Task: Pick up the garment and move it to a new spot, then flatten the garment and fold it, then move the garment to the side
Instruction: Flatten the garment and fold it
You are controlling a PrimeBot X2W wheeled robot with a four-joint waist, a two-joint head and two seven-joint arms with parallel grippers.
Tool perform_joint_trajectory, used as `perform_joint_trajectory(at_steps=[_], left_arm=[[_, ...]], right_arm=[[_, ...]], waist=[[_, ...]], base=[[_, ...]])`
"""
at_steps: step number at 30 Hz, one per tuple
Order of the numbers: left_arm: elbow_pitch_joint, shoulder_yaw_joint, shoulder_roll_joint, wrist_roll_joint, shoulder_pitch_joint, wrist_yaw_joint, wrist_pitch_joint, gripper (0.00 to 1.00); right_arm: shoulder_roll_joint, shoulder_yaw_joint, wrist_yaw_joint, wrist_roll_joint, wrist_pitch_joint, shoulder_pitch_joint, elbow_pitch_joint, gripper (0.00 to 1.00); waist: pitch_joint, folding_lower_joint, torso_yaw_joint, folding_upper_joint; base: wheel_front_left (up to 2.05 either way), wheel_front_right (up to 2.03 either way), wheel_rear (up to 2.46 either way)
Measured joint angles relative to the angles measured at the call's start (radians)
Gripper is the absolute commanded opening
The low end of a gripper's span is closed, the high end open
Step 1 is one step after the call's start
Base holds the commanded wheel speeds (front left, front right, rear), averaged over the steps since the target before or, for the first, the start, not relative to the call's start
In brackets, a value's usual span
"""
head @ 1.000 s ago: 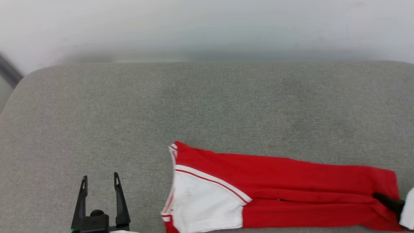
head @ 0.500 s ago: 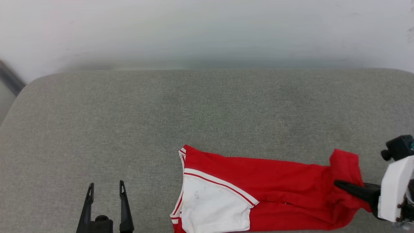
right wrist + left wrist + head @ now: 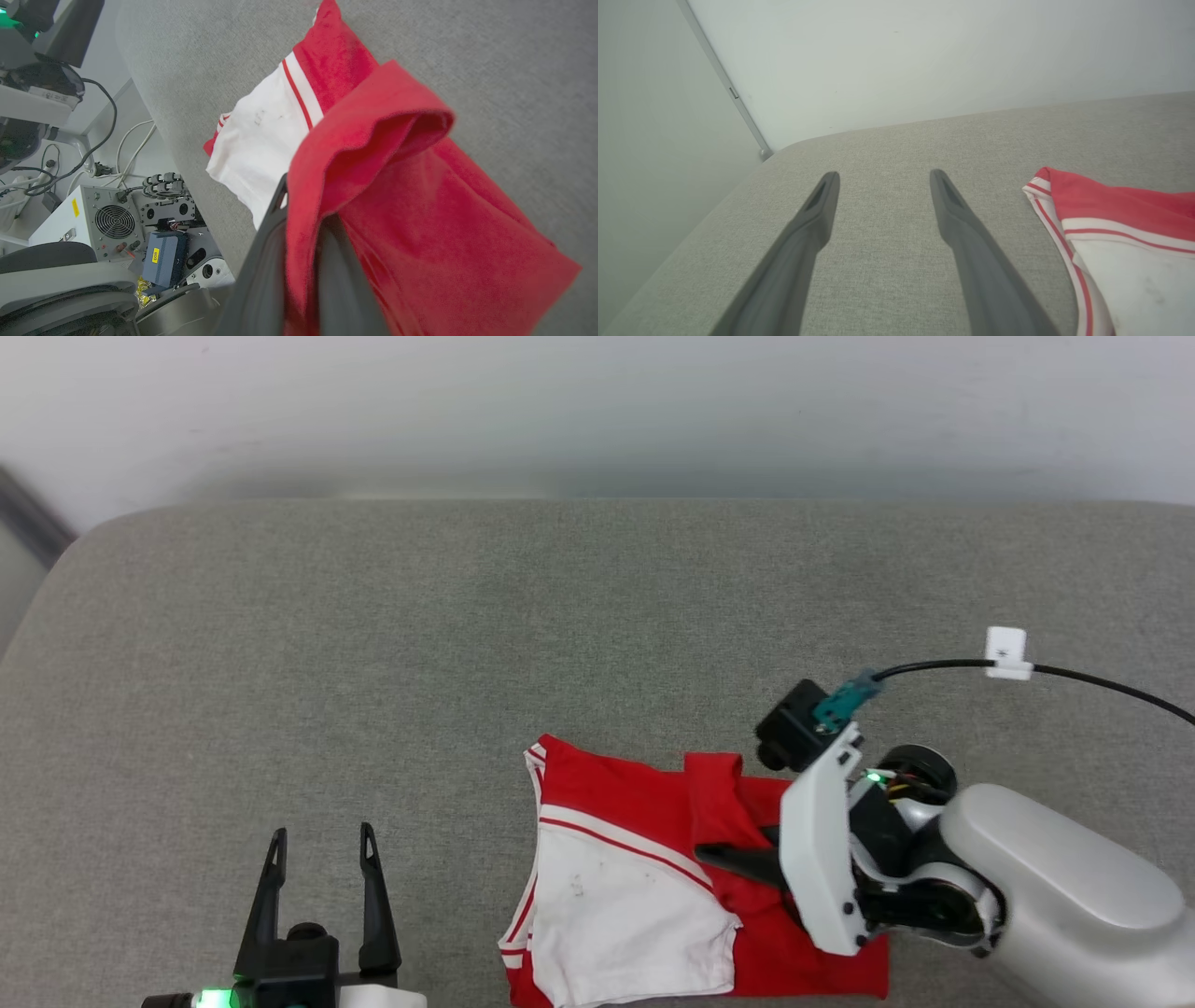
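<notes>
As right end effector pinches its edge, garment lies beneath

Grey woven pad w/ rounded corners runs back to a plain white wall; a dark strip slants down the wall by the pad's far-L corner. Below the pad's edge, rt wrist view: white box w/ round fan grille & yellow sticker, and just beside it a blue box w/ yellow label. White cables & a black cable trail over the floor near them.
</notes>
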Motion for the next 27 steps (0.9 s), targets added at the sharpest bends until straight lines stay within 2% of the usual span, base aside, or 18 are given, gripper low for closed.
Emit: perform_joint_trajectory(at_steps=[5,6,7,12,19,21,22,23,27], left_arm=[[0.005,-0.002,-0.008,0.003,-0.023,-0.005,0.0,1.0],[0.005,-0.002,-0.008,0.003,-0.023,-0.005,0.0,1.0],[0.005,-0.005,-0.01,0.005,-0.031,-0.006,0.0,1.0],[0.009,-0.014,-0.02,0.007,-0.044,-0.007,0.0,1.0],[0.011,-0.023,-0.03,0.012,-0.052,-0.007,0.0,1.0],[0.012,-0.023,-0.032,0.013,-0.053,-0.004,0.0,1.0],[0.012,-0.022,-0.032,0.013,-0.051,-0.004,0.0,1.0],[0.013,-0.022,-0.031,0.012,-0.048,-0.004,0.0,1.0],[0.013,-0.022,-0.026,0.011,-0.024,-0.005,0.0,1.0]], right_arm=[[0.114,0.072,0.0,-0.08,0.013,-0.087,0.107,0.0],[0.114,0.072,0.0,-0.08,0.013,-0.087,0.107,0.0],[0.156,0.101,0.0,-0.107,0.011,-0.115,0.155,0.0],[0.24,0.166,0.0,-0.144,-0.016,-0.158,0.28,0.0],[0.292,0.231,0.0,-0.179,-0.04,-0.164,0.421,0.0],[0.297,0.248,0.0,-0.167,-0.097,-0.161,0.433,0.0],[0.29,0.25,0.0,-0.159,-0.113,-0.161,0.422,0.19],[0.28,0.252,0.0,-0.158,-0.136,-0.163,0.405,1.0],[0.213,0.247,0.0,-0.169,-0.242,-0.187,0.318,1.0]], waist=[[0.026,0.0,0.016,0.0],[0.026,0.0,0.016,0.0],[0.036,0.0,0.023,0.0],[0.058,0.0,0.039,0.0],[0.075,0.0001,0.05,0.0],[0.073,0.0001,0.045,0.0],[0.069,0.0001,0.042,0.0],[0.064,0.0001,0.04,0.0],[0.042,0.0001,0.025,0.0]], base=[[0.0,0.0,0.0],[0.0,0.0,0.0],[0.0,0.0,0.0],[0.0,0.0,0.0],[0.0,0.0,0.0],[0.0,0.0,0.0],[0.0,0.0,0.0],[0.0,0.0,0.0],[0.0,0.0,0.0]])
